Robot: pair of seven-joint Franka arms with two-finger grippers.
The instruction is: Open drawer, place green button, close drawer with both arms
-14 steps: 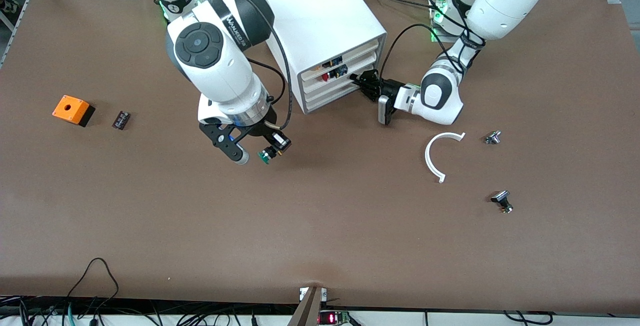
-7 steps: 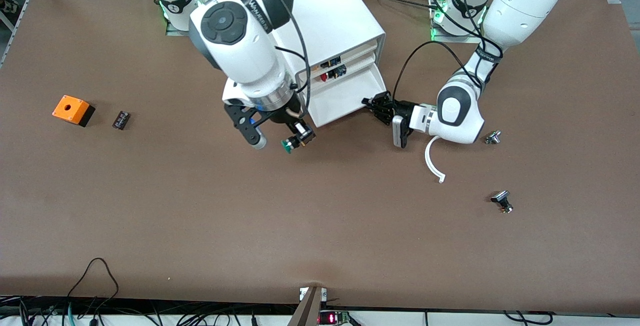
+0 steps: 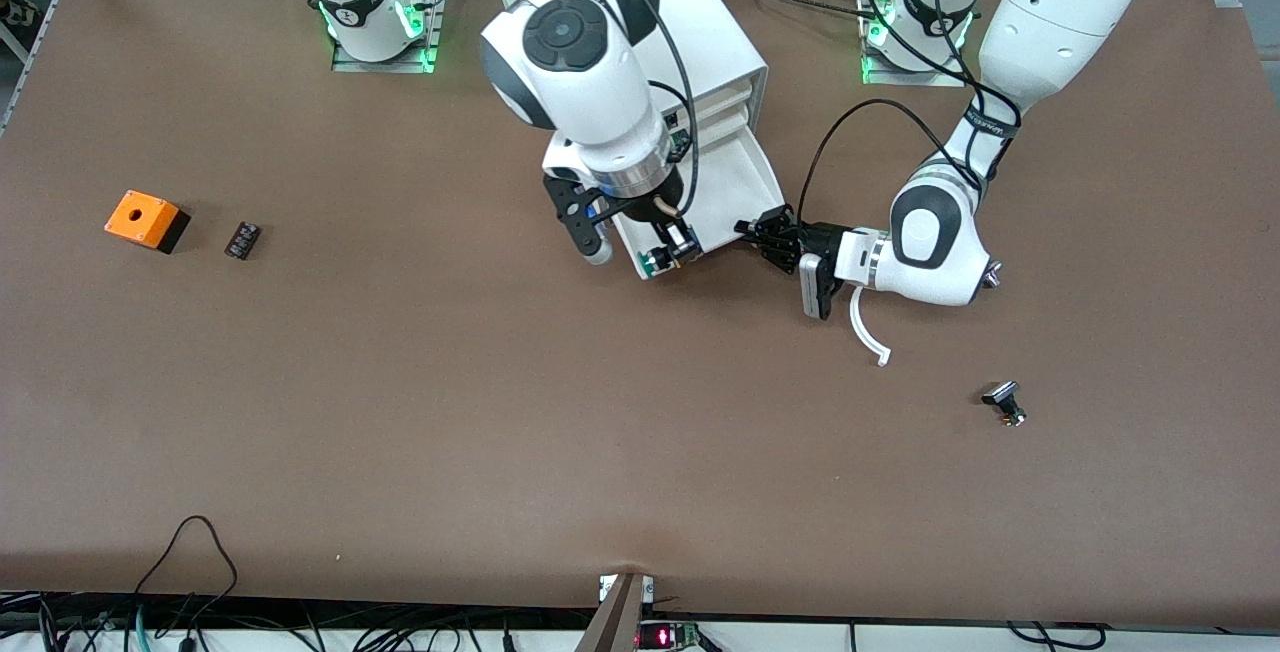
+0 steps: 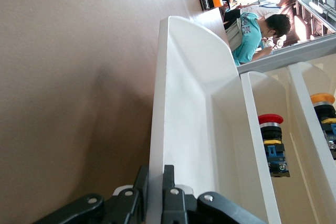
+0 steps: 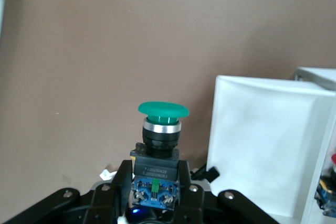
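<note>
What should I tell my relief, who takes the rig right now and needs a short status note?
Left gripper: shut on the drawer's front edge, holding the drawer pulled out of the cabinet.
Right gripper: shut on the button, green cap outward, at the open drawer's corner.
Done: drawer opened, button picked up.
Left: bring the button over the tray, release it inside, withdraw the right arm, push the drawer shut.

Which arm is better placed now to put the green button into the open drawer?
The right arm. Its gripper already holds the green button beside the open drawer, at its front corner. The left gripper is shut on the drawer's front edge and is needed there.
</note>
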